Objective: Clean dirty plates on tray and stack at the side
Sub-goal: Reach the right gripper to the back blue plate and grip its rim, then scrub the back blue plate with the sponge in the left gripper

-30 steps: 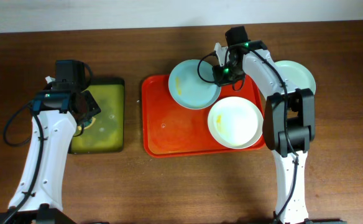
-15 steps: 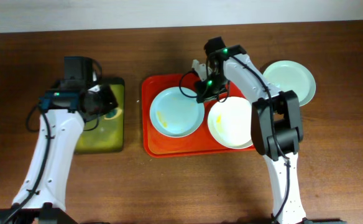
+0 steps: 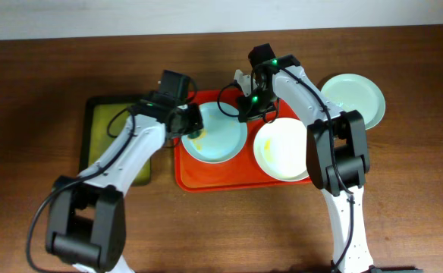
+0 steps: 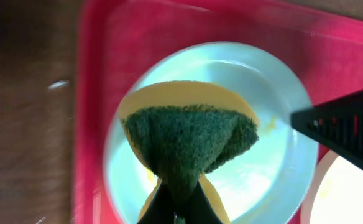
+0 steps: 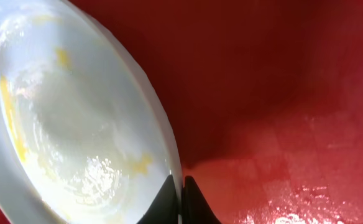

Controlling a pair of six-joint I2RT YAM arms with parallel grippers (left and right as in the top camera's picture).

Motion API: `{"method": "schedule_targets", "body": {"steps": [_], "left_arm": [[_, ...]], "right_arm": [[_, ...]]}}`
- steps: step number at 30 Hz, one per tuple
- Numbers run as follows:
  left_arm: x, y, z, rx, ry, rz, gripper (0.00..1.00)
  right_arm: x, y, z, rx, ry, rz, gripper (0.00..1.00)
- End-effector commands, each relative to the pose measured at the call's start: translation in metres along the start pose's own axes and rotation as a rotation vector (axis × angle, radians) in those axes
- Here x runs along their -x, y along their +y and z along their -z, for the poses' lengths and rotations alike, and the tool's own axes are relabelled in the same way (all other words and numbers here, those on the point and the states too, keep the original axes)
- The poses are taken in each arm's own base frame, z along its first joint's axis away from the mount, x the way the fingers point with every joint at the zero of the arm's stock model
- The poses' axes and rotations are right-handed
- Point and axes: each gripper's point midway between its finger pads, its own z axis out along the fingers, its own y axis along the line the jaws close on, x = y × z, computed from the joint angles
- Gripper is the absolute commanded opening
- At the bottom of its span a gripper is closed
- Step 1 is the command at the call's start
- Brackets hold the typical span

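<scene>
Three round, shallow, glossy plates and two rectangular trays on a dark wood-grain table [image 3: 403, 205]. The large red-orange tray [image 3: 206, 178], smooth plastic with rounded corners and a raised rim, carries two plates side by side: a mint-blue plate [image 3: 225, 142] at its left and a cream-white plate [image 3: 286, 150] at its right. A second mint-blue plate [image 3: 354, 98] lies off the tray, on the table to the right. The left gripper [image 4: 176, 210] has its fingers pressed together on one folded sponge [image 4: 184, 140], yellow foam faced with coarse green scouring fibre, held over the left part of the mint-blue plate; contact cannot be told. The right gripper [image 5: 181, 196] pinches that plate's rim at its upper right in the overhead view, near yellow smears [image 5: 7, 112]. A smaller olive-green tray [image 3: 96, 144] lies left of the red one.
</scene>
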Motion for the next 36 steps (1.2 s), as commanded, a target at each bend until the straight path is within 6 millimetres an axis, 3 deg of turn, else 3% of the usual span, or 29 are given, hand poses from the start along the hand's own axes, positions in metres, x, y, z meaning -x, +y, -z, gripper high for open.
{"method": "schedule_targets", "body": {"steps": [1,8,13,17,20,22,25,27,30,36], "left_arm": [[-0.011,-0.015,-0.023,-0.027,0.025,-0.018,0.0],[-0.022,-0.016,-0.066,-0.019,0.051,-0.034,0.0],[-0.027,0.014,-0.085,0.126,0.045,-0.044,0.0],[-0.019,0.047,-0.077,0.306,-0.005,-0.06,0.0],[-0.006,0.066,-0.055,0.405,-0.05,-0.051,0.0],[0.005,0.069,-0.04,0.406,-0.079,-0.049,0.0],[0.02,0.064,-0.019,0.367,-0.129,-0.029,0.0],[0.02,0.049,-0.016,0.286,-0.12,-0.024,0.0],[0.0,0.003,-0.029,0.024,0.001,-0.025,0.0],[-0.026,-0.014,-0.052,-0.016,0.078,-0.06,0.0]], "right_arm": [[-0.002,-0.003,-0.01,0.021,0.009,-0.075,0.04],[-0.003,-0.003,-0.011,0.02,0.009,-0.075,0.04],[-0.004,-0.011,-0.011,-0.025,0.013,-0.077,0.04],[-0.004,-0.011,-0.011,-0.025,0.014,-0.08,0.04],[-0.004,-0.011,-0.011,-0.025,0.013,-0.08,0.04],[-0.003,-0.011,-0.011,-0.025,0.012,-0.079,0.04],[-0.003,-0.011,-0.011,-0.025,0.01,-0.078,0.04],[-0.003,-0.011,-0.011,-0.025,0.009,-0.078,0.04],[-0.002,-0.011,-0.011,-0.026,0.006,-0.077,0.04],[-0.002,-0.011,-0.011,-0.026,0.005,-0.076,0.04]]}}
